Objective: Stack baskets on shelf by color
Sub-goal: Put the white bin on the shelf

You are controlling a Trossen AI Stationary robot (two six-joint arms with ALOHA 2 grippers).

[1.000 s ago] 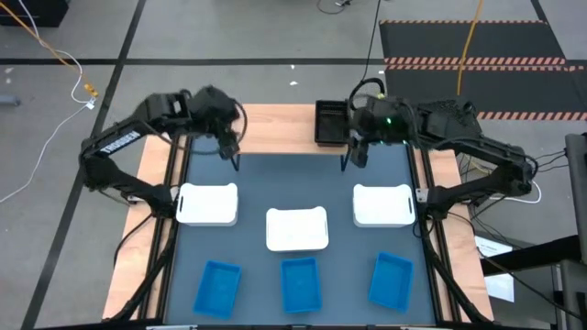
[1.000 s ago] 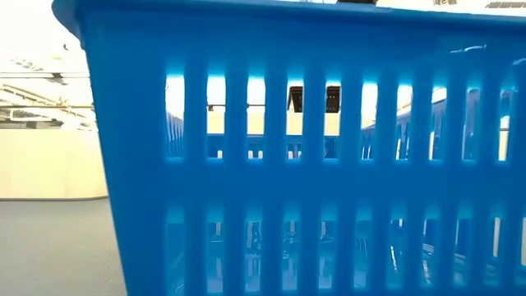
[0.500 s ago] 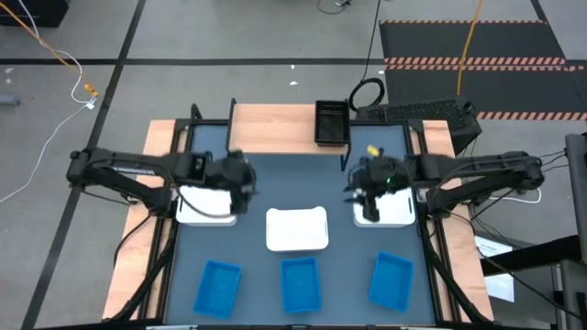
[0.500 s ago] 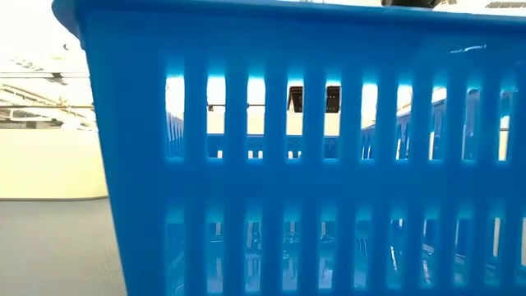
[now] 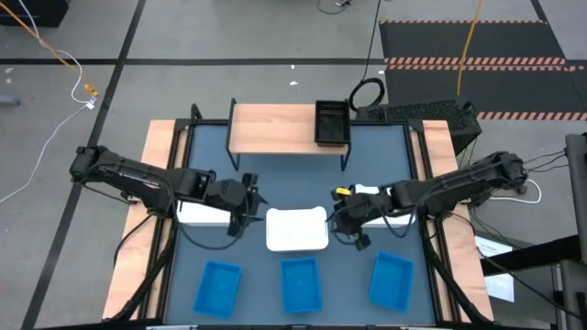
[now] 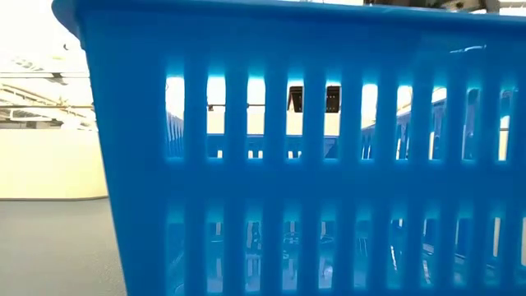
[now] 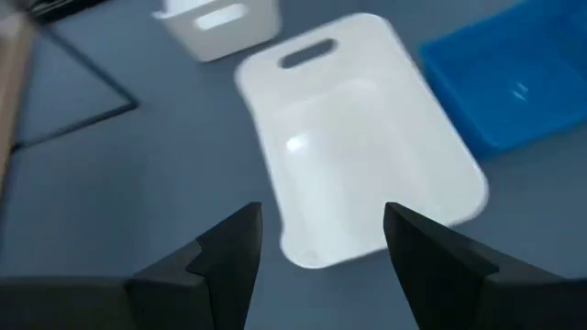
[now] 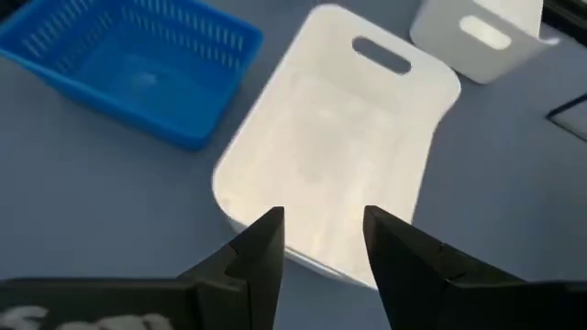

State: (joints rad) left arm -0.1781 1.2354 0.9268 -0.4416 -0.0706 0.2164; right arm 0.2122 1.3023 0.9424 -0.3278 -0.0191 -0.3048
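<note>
1. Both arms have dropped from the shelf (image 5: 275, 128) at frame top to the middle white basket (image 5: 297, 229) at centre.
2. Left tool (image 5: 240, 213) and right tool (image 5: 347, 225) — both spread, empty — flank it; white stacking likely comes next.

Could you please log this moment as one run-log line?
left gripper: open, beside middle white basket | right gripper: open, opposite side | black basket: on shelf | blue baskets: on table

The left pincer (image 5: 240, 213) and the right pincer (image 5: 347, 223) flank the middle white basket (image 5: 297, 229).
</note>
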